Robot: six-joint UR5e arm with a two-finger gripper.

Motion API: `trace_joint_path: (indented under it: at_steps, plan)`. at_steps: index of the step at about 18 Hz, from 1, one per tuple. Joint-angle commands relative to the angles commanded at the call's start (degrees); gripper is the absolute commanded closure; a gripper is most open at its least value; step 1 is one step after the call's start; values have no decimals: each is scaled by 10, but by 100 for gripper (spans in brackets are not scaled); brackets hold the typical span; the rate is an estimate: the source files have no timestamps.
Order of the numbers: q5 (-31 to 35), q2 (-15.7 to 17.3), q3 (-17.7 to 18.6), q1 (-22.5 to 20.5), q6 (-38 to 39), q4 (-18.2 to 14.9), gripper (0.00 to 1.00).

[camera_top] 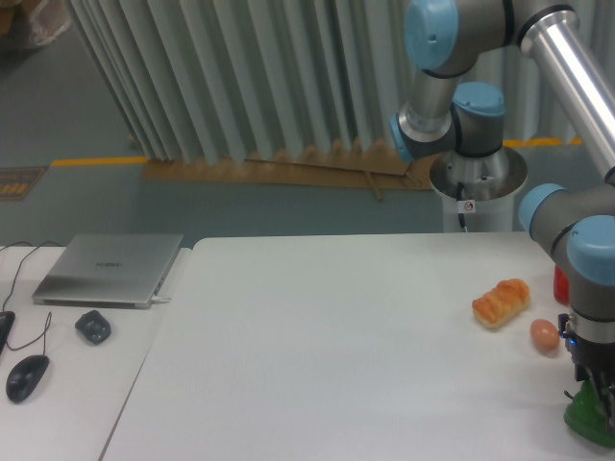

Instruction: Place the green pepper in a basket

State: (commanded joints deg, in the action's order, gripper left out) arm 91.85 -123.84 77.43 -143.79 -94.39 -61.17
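Note:
The green pepper (584, 421) lies at the table's front right corner, glossy and dark green, cut off in part by the frame edge. My gripper (600, 403) points straight down onto its top. The dark fingers touch or straddle the pepper, and the right one runs off the frame. Whether they are closed on the pepper does not show. No basket is in view.
A bread roll (501, 303) and a brown egg (544, 334) lie just behind the pepper, and a red object (559, 285) peeks out behind the arm. On the left side table sit a closed laptop (110, 269) and two mice (93, 327) (27, 376) with cables.

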Motion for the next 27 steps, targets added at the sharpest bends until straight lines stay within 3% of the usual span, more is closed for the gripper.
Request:
trace_joint_path:
  at_steps: [5,8,10,13,22,27]
  plan:
    - [-6,3,6,0,-27,13,0]
    - [-68,18,-1,4,-209,7,0]
    - [-81,19,6,12,-195,5,0]
    - [-116,11,10,8,-242,5,0]
    - [-119,38,40,-25,-246,4,0]
    - [-118,29,39,-35,-241,4,0]
